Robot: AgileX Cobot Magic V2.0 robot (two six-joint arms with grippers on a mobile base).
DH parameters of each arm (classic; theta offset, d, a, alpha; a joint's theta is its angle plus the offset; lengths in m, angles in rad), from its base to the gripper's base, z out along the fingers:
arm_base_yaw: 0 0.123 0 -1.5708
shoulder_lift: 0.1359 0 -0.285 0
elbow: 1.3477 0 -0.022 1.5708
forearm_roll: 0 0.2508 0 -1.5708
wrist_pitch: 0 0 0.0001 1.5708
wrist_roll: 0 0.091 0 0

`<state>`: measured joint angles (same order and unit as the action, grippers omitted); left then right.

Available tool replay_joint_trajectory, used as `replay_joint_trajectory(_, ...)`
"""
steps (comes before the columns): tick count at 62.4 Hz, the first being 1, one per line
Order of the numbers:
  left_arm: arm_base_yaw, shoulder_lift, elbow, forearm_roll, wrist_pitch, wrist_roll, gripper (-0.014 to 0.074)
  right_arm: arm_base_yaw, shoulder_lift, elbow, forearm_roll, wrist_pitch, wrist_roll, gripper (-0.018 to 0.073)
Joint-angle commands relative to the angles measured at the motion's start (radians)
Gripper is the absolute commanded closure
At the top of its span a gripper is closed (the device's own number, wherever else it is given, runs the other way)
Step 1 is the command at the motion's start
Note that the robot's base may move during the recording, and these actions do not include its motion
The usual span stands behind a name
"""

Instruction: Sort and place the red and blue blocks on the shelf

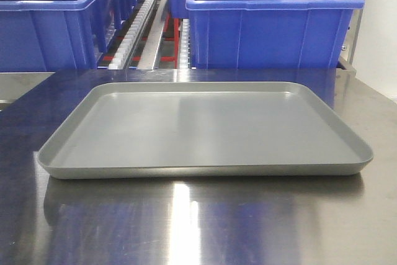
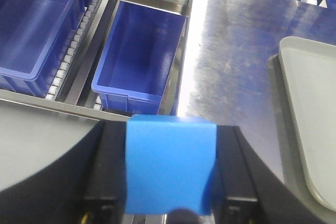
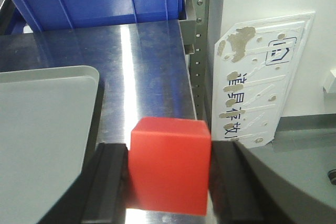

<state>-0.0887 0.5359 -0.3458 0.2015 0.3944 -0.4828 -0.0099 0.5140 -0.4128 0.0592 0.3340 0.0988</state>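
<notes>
A brushed stainless-steel table [image 1: 186,228] fills the near ground, its top mirroring blue from behind. On it lies a shallow grey rectangular tray [image 1: 205,134] with rounded corners. Beyond the far edge stands the multi-tier stainless-steel rack [image 1: 151,35], with white roller tracks [image 1: 133,26] running between large blue plastic bins [image 1: 273,23]. A pale wall [image 1: 378,41] shows at far right.

The left gripper [image 2: 170,182] is clamped on the bright blue matte cube [image 2: 170,163], which sits squarely between its black fingers [image 2: 107,171], touching both. It hangs off the table's left edge, in front of the rack's bins, with the tray to its right.

The right gripper [image 3: 169,182] is closed on the bright red matte cube [image 3: 169,163], pinched between both black fingers in the same way. It is held over the bare right strip of the table, with the tray corner just to its left. A perforated steel upright [image 3: 198,40] rises farther back.

To the right of that upright, a white placard [image 3: 260,77] leans against the wall. It carries a blue house-shaped symbol and a column of blue Chinese characters, too scraped to read surely.
</notes>
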Motion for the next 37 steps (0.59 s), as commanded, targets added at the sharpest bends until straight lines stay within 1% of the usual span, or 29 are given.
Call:
replay_joint_trajectory(1,0.004,0.000,-0.030,0.008,-0.073,0.001,0.0472,-0.005,0.000,-0.027,-0.009,-0.091,-0.004,0.0510)
replay_joint_trajectory(37,0.004,0.000,-0.030,0.008,-0.073,0.001,0.0472,-0.005,0.000,-0.027,-0.009,-0.091,-0.004,0.0510)
